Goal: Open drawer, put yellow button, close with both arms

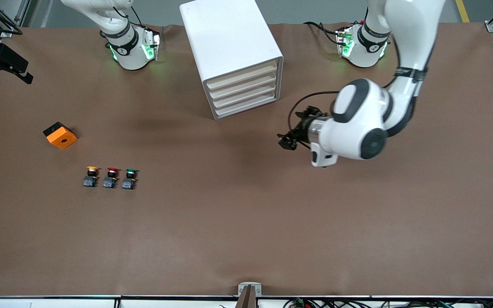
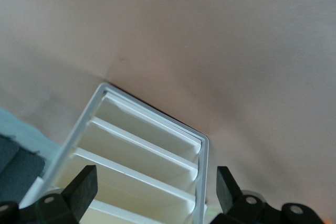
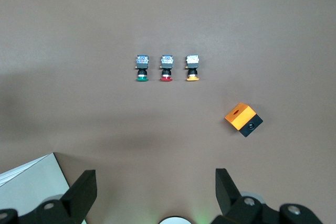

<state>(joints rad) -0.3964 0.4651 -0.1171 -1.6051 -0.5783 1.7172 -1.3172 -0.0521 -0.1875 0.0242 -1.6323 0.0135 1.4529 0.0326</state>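
**A:** While the left tool (image 1: 288,140) hangs low over the table (image 1: 246,222), just off the cabinet (image 1: 234,55) toward the left arm's end, how do its fingers (image 2: 79,190) stand?

**B:** Spread apart, gripping nothing. Its wrist view looks between them at the cabinet's stacked drawer fronts, so I'd judge it is lining up for the top drawer (image 1: 242,72). No contact yet.

**A:** And the right tool (image 3: 155,195)?

**B:** Also released and empty. It is at the left edge of the front view; its camera looks down from high above the table, and that arm seems to be waiting.

**A:** Where is the yellow button (image 1: 91,176)?

**B:** On the table toward the right arm's end, well apart from the cabinet and nearer the front camera. It ends a row of three, beside the red button (image 1: 111,177), then the green button (image 1: 129,178). An orange block (image 1: 60,135) lies near, farther from the camera.

**A:** So, progress?

**B:** Nothing done. All four drawers look flush shut; opening, loading the button and closing all remain.
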